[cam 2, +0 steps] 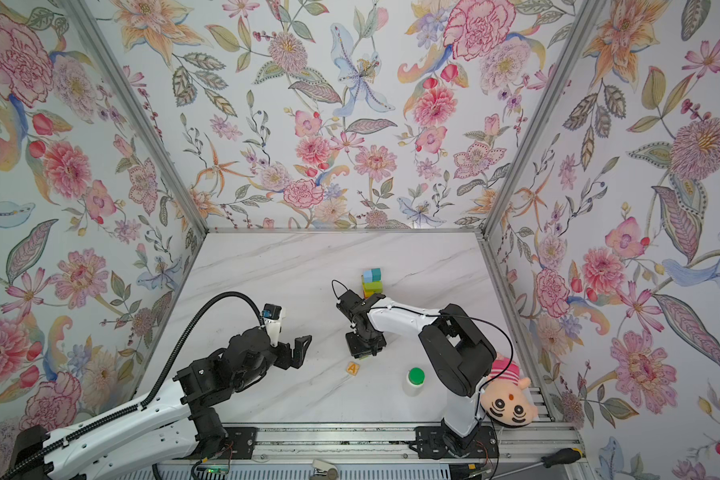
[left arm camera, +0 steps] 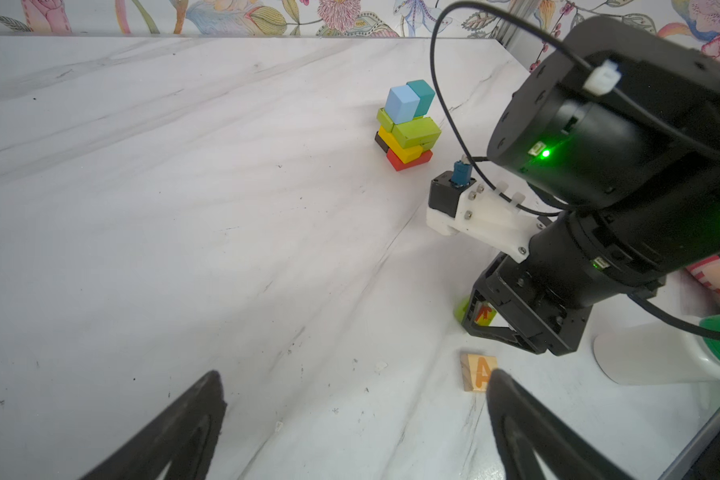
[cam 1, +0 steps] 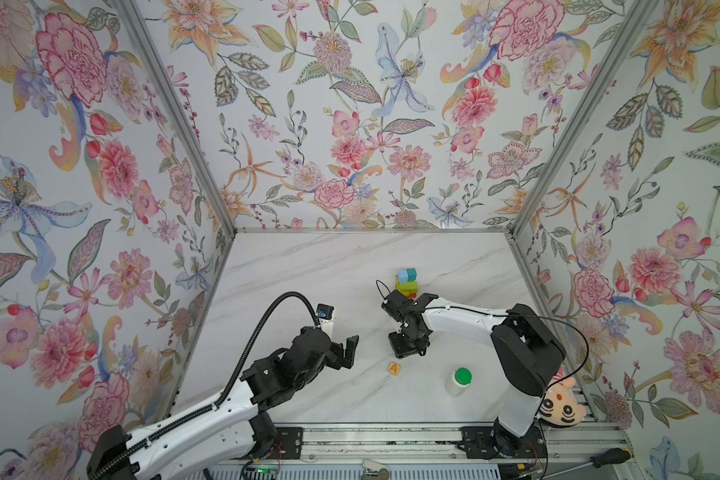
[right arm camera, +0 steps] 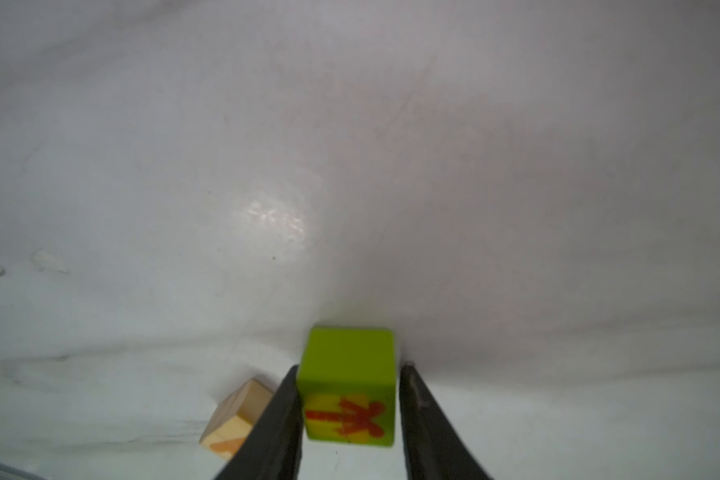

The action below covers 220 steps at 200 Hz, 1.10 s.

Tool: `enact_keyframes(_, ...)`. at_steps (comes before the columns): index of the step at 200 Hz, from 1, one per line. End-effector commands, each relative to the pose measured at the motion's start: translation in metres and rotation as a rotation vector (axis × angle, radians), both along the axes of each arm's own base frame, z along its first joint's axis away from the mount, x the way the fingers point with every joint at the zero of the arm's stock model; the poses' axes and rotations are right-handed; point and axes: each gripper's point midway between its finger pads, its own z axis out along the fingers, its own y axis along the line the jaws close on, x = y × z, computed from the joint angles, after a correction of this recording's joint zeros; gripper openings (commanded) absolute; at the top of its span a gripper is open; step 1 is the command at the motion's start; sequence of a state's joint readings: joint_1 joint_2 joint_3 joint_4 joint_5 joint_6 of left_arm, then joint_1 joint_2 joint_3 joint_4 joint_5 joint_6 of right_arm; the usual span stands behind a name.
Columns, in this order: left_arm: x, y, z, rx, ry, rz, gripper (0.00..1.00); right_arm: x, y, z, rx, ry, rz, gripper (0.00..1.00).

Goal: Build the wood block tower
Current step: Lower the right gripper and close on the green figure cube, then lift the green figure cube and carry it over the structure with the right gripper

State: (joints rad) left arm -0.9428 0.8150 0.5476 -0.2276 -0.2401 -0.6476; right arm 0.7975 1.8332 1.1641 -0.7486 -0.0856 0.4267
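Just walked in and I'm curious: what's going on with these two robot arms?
They're building a block tower. The right arm's fingers straddle a green red-marked cube on the table; whether it's gripped yet is unclear. The left arm's fingers hang wide open, empty, near the tan "A" cube. The tower stands farther back, blue cubes on top.

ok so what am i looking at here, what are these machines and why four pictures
Two robot arms stand at the near edge of a marble-look table, each ending in a two-finger gripper. The two wide pictures come from side-by-side cameras overhead; the other two from a camera on each wrist. On the table: a tower of coloured wood blocks, a tan A cube and a white green-capped bottle; a plush doll lies beside the right arm. The left gripper is open and empty. The right gripper has its fingers either side of a green cube; whether it grips yet is unclear.
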Motion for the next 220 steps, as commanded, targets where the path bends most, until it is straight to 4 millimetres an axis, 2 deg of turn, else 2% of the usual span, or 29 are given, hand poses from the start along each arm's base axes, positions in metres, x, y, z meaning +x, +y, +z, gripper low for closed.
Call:
enact_keyframes(1,-0.003,0.007,-0.003,0.016,0.001,0.019,0.99,0.003,0.001,-0.004,-0.022,-0.006,0.011,0.36)
enact_keyframes(53,-0.003,0.014,0.0,0.036,-0.011,0.028,0.99,0.008,0.007,-0.005,-0.016,-0.006,0.007,0.3)
enact_keyframes(147,0.006,0.01,-0.002,0.095,-0.027,0.001,0.99,0.015,0.012,0.0,-0.013,-0.021,-0.019,0.29)
enact_keyframes(185,0.013,0.014,0.001,0.093,-0.036,0.009,0.99,0.034,0.017,0.02,-0.008,-0.064,-0.023,0.29)
enact_keyframes(220,0.025,0.022,0.006,0.089,-0.039,0.029,0.99,0.07,0.02,0.046,-0.003,-0.124,-0.046,0.29)
